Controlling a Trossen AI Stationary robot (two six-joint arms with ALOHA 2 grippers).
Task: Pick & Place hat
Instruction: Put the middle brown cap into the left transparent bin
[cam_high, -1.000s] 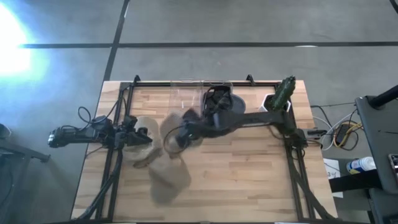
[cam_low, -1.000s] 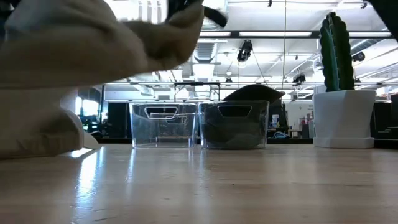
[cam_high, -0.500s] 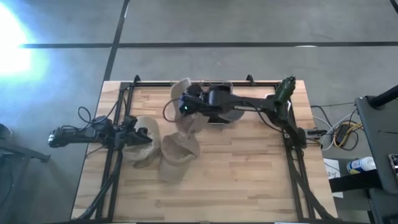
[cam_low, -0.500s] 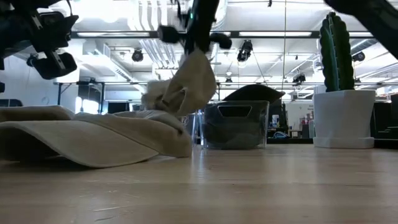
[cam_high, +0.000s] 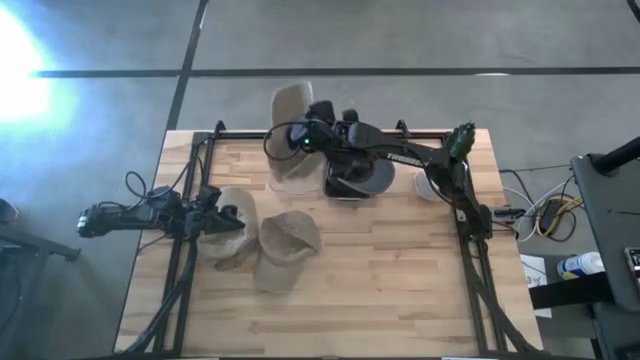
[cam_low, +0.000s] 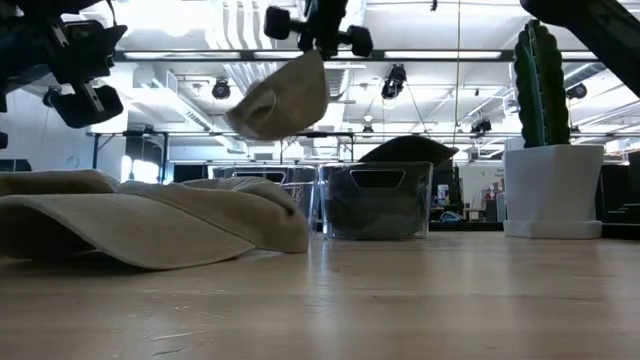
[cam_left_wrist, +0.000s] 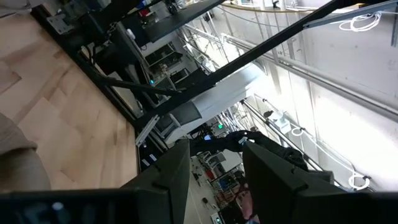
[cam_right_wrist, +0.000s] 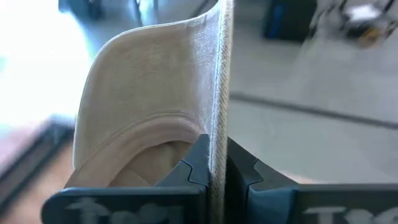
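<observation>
My right gripper (cam_high: 303, 136) is up over the table's far edge, shut on a beige hat (cam_high: 290, 108). In the low view this hat (cam_low: 280, 95) hangs high below the gripper (cam_low: 318, 45). It hangs near the clear bin (cam_high: 296, 172). Two more beige hats lie on the table: one (cam_high: 284, 246) left of the middle, one (cam_high: 234, 214) beside my left gripper (cam_high: 214, 216). My left gripper (cam_left_wrist: 214, 180) is open and waits at the table's left side. My right gripper pinches the hat's brim edge (cam_right_wrist: 217, 146) between its two fingers (cam_right_wrist: 194, 163). The thin stitched edge runs straight through the shut gap. It comes from above, slanting from the table's right. The hat is lifted clear and hangs tilted below the fingers (cam_low: 300, 75).
A second clear bin (cam_low: 378, 200) at the far edge holds dark hats (cam_high: 358, 176). A cactus (cam_low: 542, 85) in a white pot (cam_low: 552, 190) stands at the far right corner. Bare wood lies toward the near edge and the right.
My right gripper has gone from over the hats left of the table's middle toward the far edge and upward, still shut on the beige hat. The hat has come clear of the other hats and swung out past the far edge. The left arm has kept still.
</observation>
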